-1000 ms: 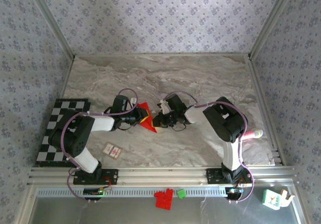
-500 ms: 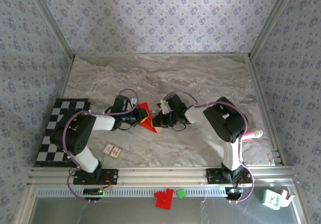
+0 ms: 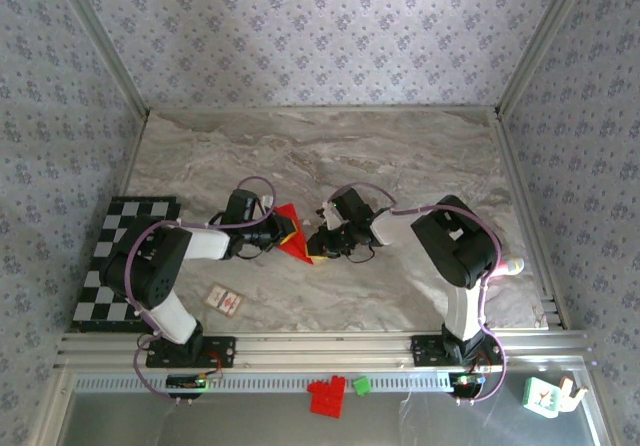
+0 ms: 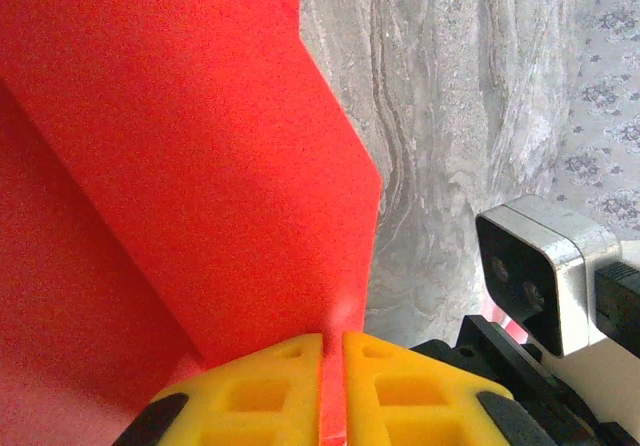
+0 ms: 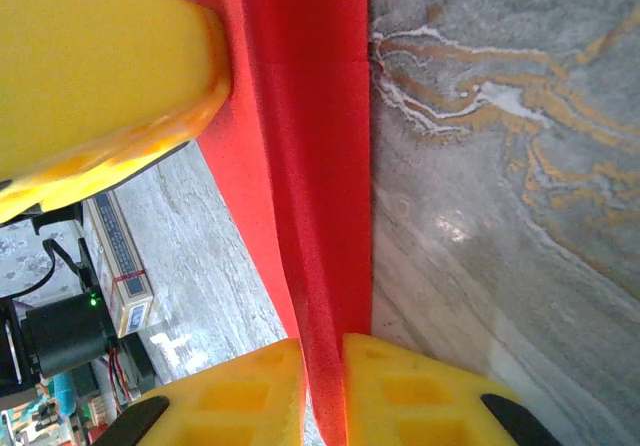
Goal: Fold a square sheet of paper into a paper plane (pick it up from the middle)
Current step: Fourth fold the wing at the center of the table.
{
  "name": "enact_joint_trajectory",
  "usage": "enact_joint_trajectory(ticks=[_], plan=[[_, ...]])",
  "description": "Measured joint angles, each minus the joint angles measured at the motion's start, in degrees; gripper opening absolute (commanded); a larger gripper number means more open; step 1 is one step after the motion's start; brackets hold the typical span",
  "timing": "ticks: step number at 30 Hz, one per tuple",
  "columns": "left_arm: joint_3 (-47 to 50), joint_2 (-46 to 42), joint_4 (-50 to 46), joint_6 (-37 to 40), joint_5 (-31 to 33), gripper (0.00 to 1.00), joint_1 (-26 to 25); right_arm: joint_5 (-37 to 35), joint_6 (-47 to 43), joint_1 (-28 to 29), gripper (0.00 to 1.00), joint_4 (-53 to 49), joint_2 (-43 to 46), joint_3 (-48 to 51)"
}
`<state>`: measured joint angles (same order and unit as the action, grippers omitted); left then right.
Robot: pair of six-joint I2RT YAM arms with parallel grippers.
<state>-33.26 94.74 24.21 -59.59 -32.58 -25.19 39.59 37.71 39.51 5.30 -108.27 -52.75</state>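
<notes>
Marble table (image 3: 420, 156), checkered board (image 3: 120, 226) hanging off its left edge, white card (image 3: 224, 299) by the left arm's base, red brick (image 3: 326, 397) and green brick (image 3: 361, 385) on the front rail, all well apart from the paper. The square sheet of paper (image 3: 291, 228) sits mid-table, folded into a wedge, long axis far-left to near-right, tip pointing near-right. Both arms are bent low and inward; the left gripper (image 4: 332, 386) is clamped on its left side and the right gripper (image 5: 322, 386) is slightly open around the folded edge.
</notes>
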Motion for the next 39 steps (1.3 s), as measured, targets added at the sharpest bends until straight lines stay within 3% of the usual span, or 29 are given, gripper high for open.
enact_joint_trajectory(ticks=[13, 20, 27, 39], plan=[[0.00, 0.31, -0.20, 0.00, 0.02, 0.13, 0.00, -0.66, -0.22, 0.17, 0.13, -0.90, -0.09, 0.00], [-0.07, 0.31, -0.48, 0.00, 0.02, 0.13, 0.00, -1.05, -0.24, 0.31, 0.24, -1.22, 0.81, 0.02], [-0.74, 0.31, -1.11, 0.02, 0.02, 0.13, 0.00, -5.88, -1.64, 0.20, 0.28, -5.40, 6.99, 0.57], [-0.74, 0.31, -1.70, 0.13, 0.02, 0.12, 0.00, -8.44, -5.22, 2.67, 0.16, -9.68, 6.75, -5.88]])
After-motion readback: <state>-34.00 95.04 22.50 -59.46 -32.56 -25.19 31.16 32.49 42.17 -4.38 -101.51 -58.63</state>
